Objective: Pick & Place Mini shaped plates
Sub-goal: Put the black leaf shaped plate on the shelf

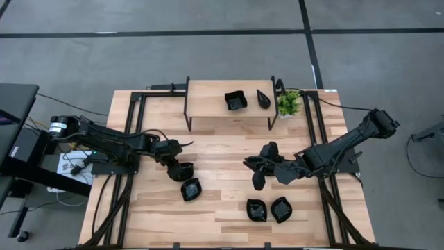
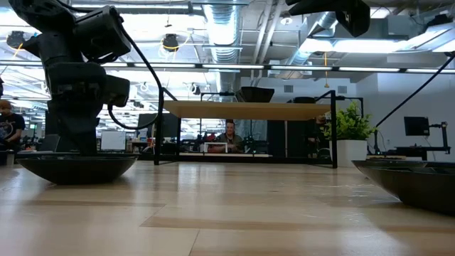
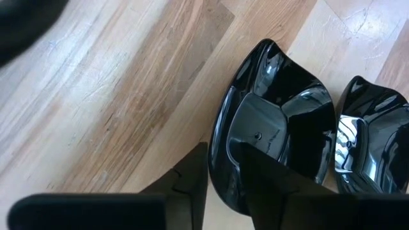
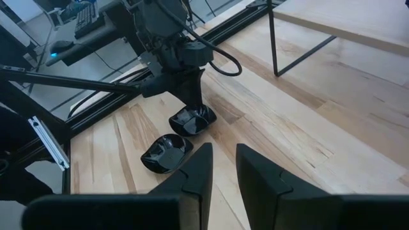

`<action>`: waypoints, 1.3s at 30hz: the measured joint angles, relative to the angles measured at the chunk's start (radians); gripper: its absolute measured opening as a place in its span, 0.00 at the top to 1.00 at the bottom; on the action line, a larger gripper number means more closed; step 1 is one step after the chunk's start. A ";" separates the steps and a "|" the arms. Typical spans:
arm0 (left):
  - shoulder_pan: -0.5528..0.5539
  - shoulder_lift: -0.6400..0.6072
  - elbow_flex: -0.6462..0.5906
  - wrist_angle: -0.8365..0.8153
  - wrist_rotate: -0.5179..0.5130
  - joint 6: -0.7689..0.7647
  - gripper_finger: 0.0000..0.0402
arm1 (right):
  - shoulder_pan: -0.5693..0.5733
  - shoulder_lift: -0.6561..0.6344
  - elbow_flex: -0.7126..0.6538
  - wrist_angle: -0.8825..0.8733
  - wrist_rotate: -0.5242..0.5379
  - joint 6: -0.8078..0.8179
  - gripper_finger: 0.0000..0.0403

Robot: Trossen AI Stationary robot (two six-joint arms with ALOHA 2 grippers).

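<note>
Several glossy black mini shaped plates are in view. One (image 3: 275,115) lies on the table left of centre, and my left gripper (image 3: 223,153) is closing on its rim. A second (image 1: 191,189) lies right beside it, nearer the front edge. Two more (image 1: 257,210) (image 1: 281,208) lie side by side near the front, right of centre. Two others (image 1: 236,101) (image 1: 263,98) rest on the low wooden shelf (image 1: 208,97) at the back. My right gripper (image 4: 223,160) hovers above the table's middle, open, with nothing between its fingers. My left gripper straddles the plate's rim (image 3: 217,167) on the side toward its own arm. One finger (image 3: 268,185) is inside the dish and the other finger (image 3: 192,185) outside. The fingers slant steeply down from the table's left. The plate rests flat on the table.
A small green potted plant (image 1: 288,103) stands at the shelf's right end. The shelf's thin black legs (image 4: 300,45) stand on the far part of the table. Black frame rails (image 1: 125,139) run along both table sides. Bare wood (image 1: 222,149) lies between the two grippers.
</note>
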 joint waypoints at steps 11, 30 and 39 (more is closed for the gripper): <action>0.000 0.000 0.000 0.000 0.000 0.000 0.83 | 0.000 0.000 0.000 0.000 0.000 0.000 0.84; 0.000 0.000 0.000 0.001 -0.002 0.000 0.95 | 0.000 0.000 0.000 0.000 -0.001 0.000 0.84; 0.000 0.000 0.000 0.015 -0.007 0.000 0.98 | 0.000 0.000 0.000 0.000 -0.002 0.000 0.84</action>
